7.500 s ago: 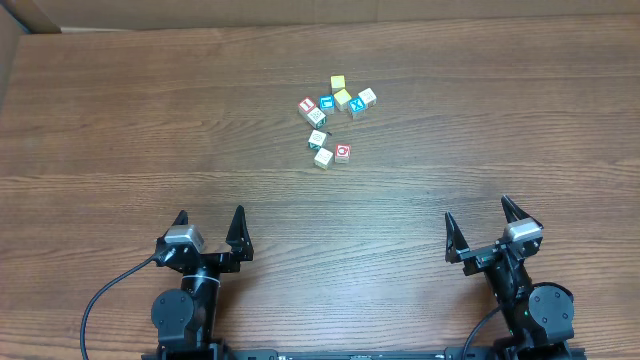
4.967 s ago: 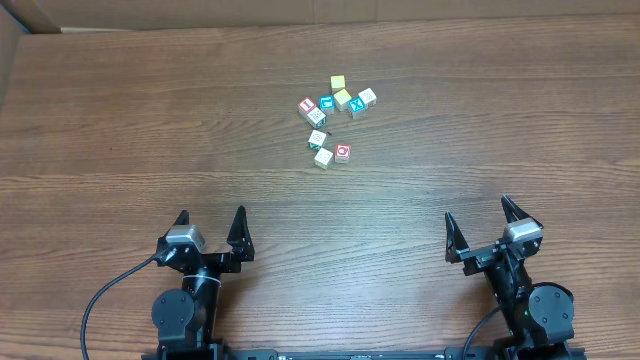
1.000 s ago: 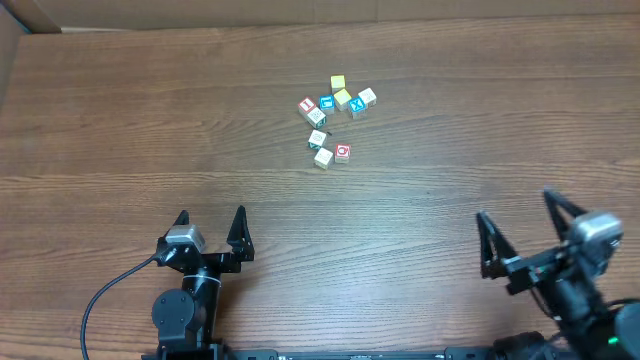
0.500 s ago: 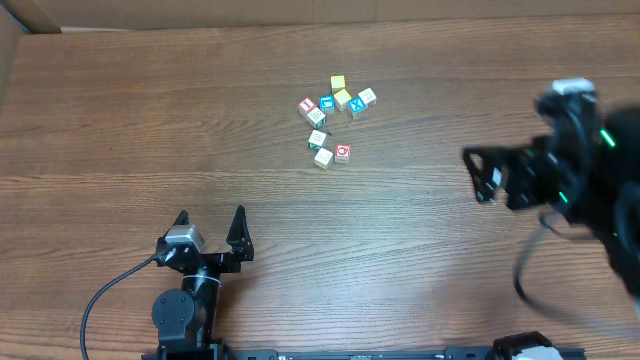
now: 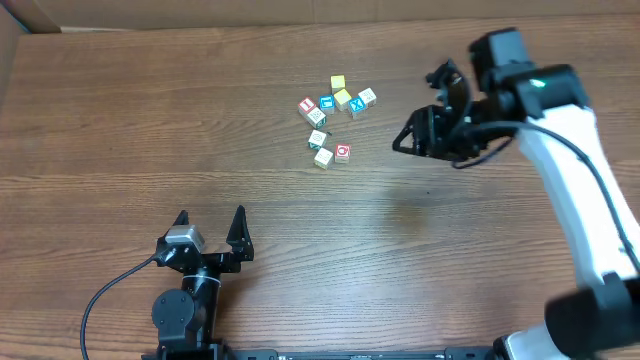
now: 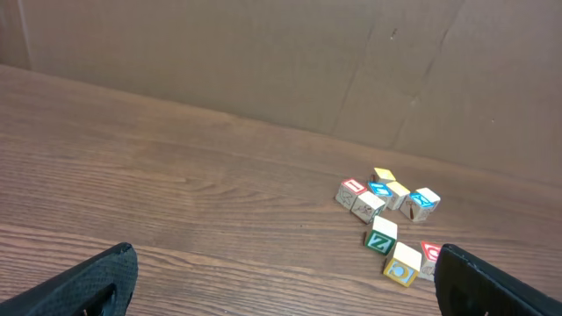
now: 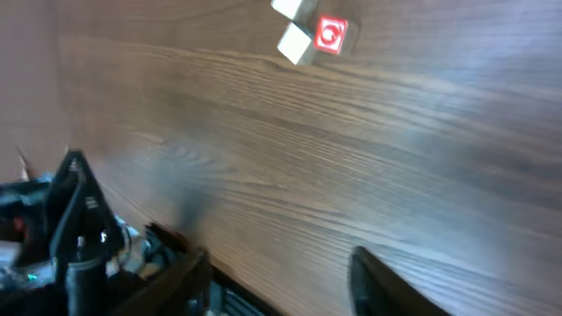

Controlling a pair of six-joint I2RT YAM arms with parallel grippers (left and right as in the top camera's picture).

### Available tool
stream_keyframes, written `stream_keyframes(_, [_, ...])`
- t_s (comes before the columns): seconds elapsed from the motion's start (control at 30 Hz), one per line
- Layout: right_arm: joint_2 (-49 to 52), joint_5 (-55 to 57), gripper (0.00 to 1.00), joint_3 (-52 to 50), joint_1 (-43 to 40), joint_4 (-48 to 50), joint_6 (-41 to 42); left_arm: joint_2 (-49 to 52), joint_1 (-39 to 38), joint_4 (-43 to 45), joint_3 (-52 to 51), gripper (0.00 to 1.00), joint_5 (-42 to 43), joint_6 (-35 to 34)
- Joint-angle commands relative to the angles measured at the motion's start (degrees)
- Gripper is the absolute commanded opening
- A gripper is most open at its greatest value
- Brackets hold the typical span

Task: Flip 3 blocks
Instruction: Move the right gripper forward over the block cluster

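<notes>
A green Z is read on the top of a cream block [image 6: 382, 240] in the left wrist view. A white X is made out on a blue-faced cube [image 5: 356, 107] overhead. On a red-faced block [image 7: 330, 35] a rounded white letter is seen — whether O or Q cannot be told.

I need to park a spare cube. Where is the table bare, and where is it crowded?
Bare: left half of the brown wooden table, from the far edge to the left claw, and the middle strip nearer than the cluster of small wooden alphabet cubes. Crowded: that cluster, with the black-and-white right arm beside it.
</notes>
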Motion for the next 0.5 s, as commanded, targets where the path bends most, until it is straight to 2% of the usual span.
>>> stream_keyframes(0.0, [4.68, 2.1, 0.5, 1.14, 3.82, 1.86, 5.11, -0.52, -0.37, -0.15, -0.22, 1.0, -0.17, 1.11])
stream_keyframes(0.23, [11.02, 19.17, 0.56, 1.11, 10.93, 9.4, 17.86, -0.55, -0.37, -0.15, -0.22, 1.0, -0.2, 1.11])
stream_keyframes(0.37, [13.11, 23.37, 0.58, 1.11, 14.34, 14.27, 19.71, -0.52, -0.37, -0.15, -0.22, 1.0, -0.17, 1.11])
stream_keyframes(0.47, [14.56, 25.49, 0.66, 1.01, 16.31, 18.14, 19.76, -0.52, -0.37, -0.15, -0.22, 1.0, -0.17, 1.11])
